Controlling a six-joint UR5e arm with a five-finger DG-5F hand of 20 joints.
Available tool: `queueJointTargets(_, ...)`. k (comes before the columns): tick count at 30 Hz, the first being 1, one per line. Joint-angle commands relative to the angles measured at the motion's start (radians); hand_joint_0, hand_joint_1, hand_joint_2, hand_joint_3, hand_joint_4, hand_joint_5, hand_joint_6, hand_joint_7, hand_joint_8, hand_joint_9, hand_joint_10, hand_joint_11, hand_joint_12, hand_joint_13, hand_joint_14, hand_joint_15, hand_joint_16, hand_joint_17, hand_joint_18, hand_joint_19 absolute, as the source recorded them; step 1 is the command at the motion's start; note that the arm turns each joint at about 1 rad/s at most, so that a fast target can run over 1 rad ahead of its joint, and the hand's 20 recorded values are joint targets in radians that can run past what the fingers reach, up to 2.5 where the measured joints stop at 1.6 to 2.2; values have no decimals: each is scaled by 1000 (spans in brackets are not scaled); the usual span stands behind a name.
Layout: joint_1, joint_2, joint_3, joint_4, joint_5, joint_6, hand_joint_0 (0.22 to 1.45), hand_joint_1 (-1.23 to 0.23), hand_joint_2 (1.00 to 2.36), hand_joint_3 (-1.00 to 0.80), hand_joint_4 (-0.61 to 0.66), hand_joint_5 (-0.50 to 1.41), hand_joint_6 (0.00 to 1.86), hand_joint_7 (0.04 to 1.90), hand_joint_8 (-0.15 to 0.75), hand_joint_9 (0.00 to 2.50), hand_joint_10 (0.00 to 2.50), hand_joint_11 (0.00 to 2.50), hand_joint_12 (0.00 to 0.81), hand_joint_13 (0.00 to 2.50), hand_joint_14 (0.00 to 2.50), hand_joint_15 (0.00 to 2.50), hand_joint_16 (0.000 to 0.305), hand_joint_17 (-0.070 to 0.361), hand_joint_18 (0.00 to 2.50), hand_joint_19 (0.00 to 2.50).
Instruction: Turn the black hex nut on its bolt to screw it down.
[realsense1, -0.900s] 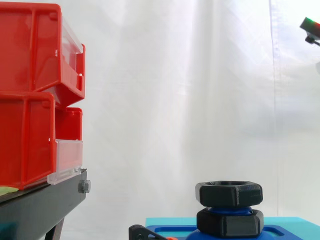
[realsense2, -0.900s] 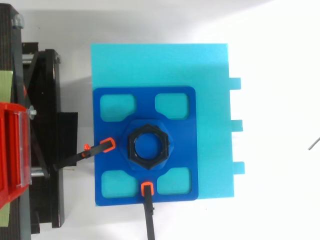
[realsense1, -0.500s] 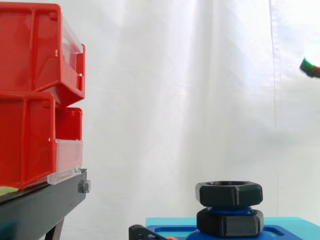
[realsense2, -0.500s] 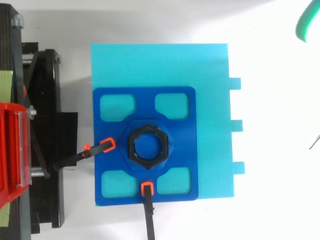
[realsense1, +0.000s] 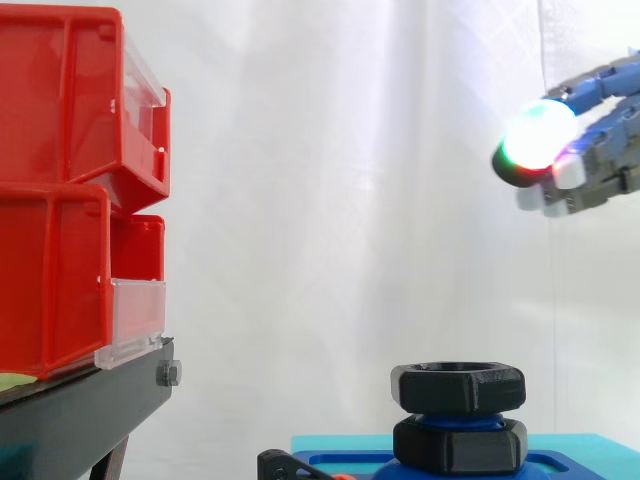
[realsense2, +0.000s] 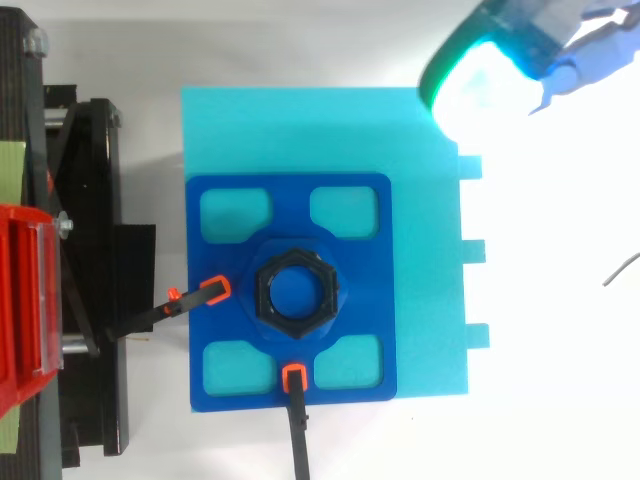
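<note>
Black hex nut (realsense1: 458, 386) atop blue bolt (realsense2: 297, 291)

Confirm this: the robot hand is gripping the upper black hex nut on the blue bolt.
Wrong. The robot hand grips nothing: the side view shows it high up and to the right of the upper black hex nut, apart from it. The nut does sit on the blue bolt.

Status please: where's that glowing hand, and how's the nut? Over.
Hand open, high right, holding nothing. Black hex nut untouched on its blue bolt, second nut beneath. Nothing in the way.
</note>
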Motion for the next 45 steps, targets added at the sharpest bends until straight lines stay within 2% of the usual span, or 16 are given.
queueJointTargets(1,12,-20,27,18,-2,-123,484,-564,1000,-500,145,-184,502,694,158,271,0,0,312,162,0,0,44,100,0,5)
queueJointTargets(2,12,-19,27,29,-2,-136,475,-561,1000,-500,147,-185,502,684,158,253,0,0,317,157,0,0,45,102,0,6)
queueJointTargets(5,26,-19,27,84,2,-205,450,-508,1000,-500,105,-251,501,638,132,6,0,0,323,65,0,0,49,109,0,37)
queueJointTargets(12,44,-25,25,144,36,-251,437,-475,1000,-500,93,-278,501,616,143,0,0,0,329,45,0,0,51,114,0,40)
queueJointTargets(17,61,-25,25,158,36,-294,436,-471,1000,-500,136,-267,501,680,159,0,0,0,335,60,0,0,51,114,0,45)
queueJointTargets(19,68,-45,27,166,39,-333,438,-473,1000,-500,183,-252,502,765,175,40,0,0,338,101,0,0,50,112,0,38)
queueJointTargets(21,73,-46,27,169,38,-345,443,-497,1000,-500,200,-242,502,777,195,101,0,0,341,143,0,0,49,110,0,0)
queueJointTargets(22,79,-66,27,173,36,-360,443,-497,1000,-500,204,-241,502,781,196,102,0,0,341,145,0,0,48,109,0,0)
queueJointTargets(25,95,-85,47,183,39,-403,449,-506,1000,-500,230,-229,502,823,203,135,0,0,342,173,0,0,47,107,0,0)
queueJointTargets(27,99,-89,68,173,39,-428,452,-510,1000,-500,244,-224,502,839,207,152,0,0,341,178,0,0,47,105,0,0)
queueJointTargets(31,108,-105,76,169,39,-465,455,-513,1000,-500,253,-217,502,858,212,166,0,0,341,197,0,0,46,104,0,0)
queueJointTargets(35,122,-148,82,179,35,-504,455,-516,1000,-500,263,-209,502,886,217,184,0,0,342,205,0,0,46,104,0,0)
queueJointTargets(45,157,-158,82,255,47,-595,457,-511,1000,-500,139,-284,501,645,185,152,0,0,333,301,0,0,48,108,92,45)
